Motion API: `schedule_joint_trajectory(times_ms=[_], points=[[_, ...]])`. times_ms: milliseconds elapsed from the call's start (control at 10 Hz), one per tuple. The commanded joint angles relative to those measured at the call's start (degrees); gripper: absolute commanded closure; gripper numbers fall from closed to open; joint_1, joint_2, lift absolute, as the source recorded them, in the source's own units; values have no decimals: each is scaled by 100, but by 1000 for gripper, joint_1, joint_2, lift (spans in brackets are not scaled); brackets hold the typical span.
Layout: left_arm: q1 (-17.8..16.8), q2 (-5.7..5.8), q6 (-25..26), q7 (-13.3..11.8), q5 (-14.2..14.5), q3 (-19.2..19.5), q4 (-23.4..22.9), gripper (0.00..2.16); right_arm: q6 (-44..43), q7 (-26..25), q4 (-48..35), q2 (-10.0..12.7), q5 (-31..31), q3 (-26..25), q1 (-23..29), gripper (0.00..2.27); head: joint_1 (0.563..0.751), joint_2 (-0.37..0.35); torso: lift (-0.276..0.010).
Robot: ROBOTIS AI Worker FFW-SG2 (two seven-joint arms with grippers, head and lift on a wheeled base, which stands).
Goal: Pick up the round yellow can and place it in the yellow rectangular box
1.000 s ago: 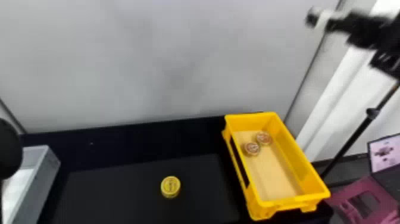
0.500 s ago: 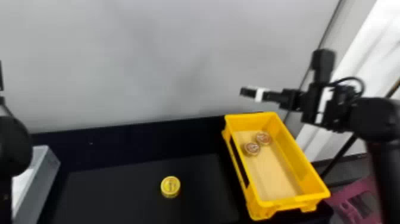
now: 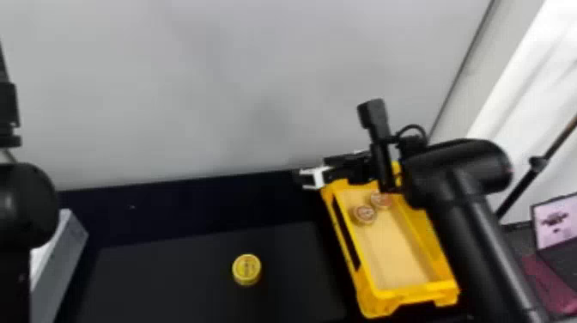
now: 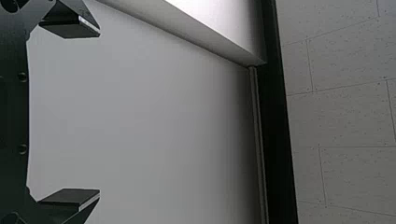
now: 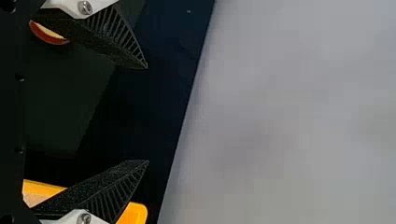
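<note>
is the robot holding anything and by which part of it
Nothing is held: left gripper and right gripper are open and empty; the round yellow can sits on the table.

Soft light falls unevenly across the wall [image 3: 193, 86].

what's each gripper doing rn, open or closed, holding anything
Left gripper: open, nothing between its fingers.
Right gripper: open and empty, fingers wide apart.

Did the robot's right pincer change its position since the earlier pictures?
Yes: in the head view, the right pincer went left and down, from the upper right of the yellow box to its far left corner.
</note>
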Motion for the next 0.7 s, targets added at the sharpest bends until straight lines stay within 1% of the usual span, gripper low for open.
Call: schedule_joint_trajectory(times_ms=[0, 100, 300, 400, 500, 600], points=[[-23, -44, -60, 2, 9, -33, 64, 75, -793, 239, 1057, 220, 236, 388, -153, -2, 694, -78, -5], [-14, -61, -95, -6, 18, -24, 81, 75, -1197, 476, 1514, 352, 254, 423, -153, -2, 694, -78, -5], [4, -88, -174, -6, 26, -15, 116, 75, -2375, 1030, 2217, 616, 447, 529, -65, -2, 694, -78, -5], [30, -105, -227, -6, 35, 11, 134, 75, -2630, 1004, 2436, 774, 527, 520, 58, -2, 694, -78, -5], [30, -105, -244, -33, 44, 29, 134, 75, -2789, 1021, 2665, 844, 518, 555, 128, -2, 694, -78, -5], [30, -105, -288, -33, 62, 29, 160, 75, -2912, 1012, 2946, 867, 430, 784, 155, -2, 694, -78, -5]])
